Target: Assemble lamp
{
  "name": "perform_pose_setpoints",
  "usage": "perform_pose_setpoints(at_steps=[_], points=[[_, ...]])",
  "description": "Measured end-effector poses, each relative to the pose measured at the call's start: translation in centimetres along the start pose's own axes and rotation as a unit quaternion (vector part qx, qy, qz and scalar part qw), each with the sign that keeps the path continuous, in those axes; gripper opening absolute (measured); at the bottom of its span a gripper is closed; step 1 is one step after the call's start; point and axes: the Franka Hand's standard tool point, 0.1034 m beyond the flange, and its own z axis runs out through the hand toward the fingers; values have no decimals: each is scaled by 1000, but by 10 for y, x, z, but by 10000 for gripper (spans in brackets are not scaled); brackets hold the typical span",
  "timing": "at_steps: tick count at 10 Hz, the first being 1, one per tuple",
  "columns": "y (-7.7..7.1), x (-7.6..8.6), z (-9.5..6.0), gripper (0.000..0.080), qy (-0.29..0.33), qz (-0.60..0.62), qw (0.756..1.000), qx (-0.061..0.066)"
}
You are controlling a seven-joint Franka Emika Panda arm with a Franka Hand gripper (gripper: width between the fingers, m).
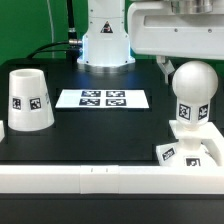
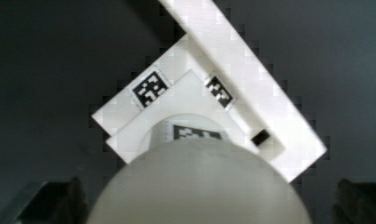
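The white round-headed bulb [image 1: 190,92] stands upright on the flat square base [image 1: 192,150] at the exterior view's right. The base rests against the white rail. My gripper [image 1: 190,64] hangs just above the bulb, one dark finger [image 1: 165,68] beside its head. In the wrist view the bulb's head [image 2: 194,175] fills the space between my fingers [image 2: 57,202], with dark gaps on both sides. The gripper [image 2: 206,205] is open and holds nothing. The base [image 2: 164,92] shows beyond the bulb. The tapered shade [image 1: 29,100] stands apart at the exterior view's left.
The marker board [image 1: 102,98] lies flat mid-table. A white rail [image 1: 100,178] borders the table's near edge and shows in the wrist view [image 2: 238,60]. The arm's white pedestal [image 1: 105,40] stands behind the marker board.
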Motion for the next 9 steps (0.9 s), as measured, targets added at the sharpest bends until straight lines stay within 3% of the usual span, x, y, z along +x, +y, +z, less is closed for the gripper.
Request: perform_pose_setpoints(at_steps=[5, 6, 9], points=[[1, 1, 1, 698, 0, -165, 986, -1], [2, 4, 0, 698, 10, -240, 971, -12], [2, 8, -4, 698, 14, -376, 926, -20]])
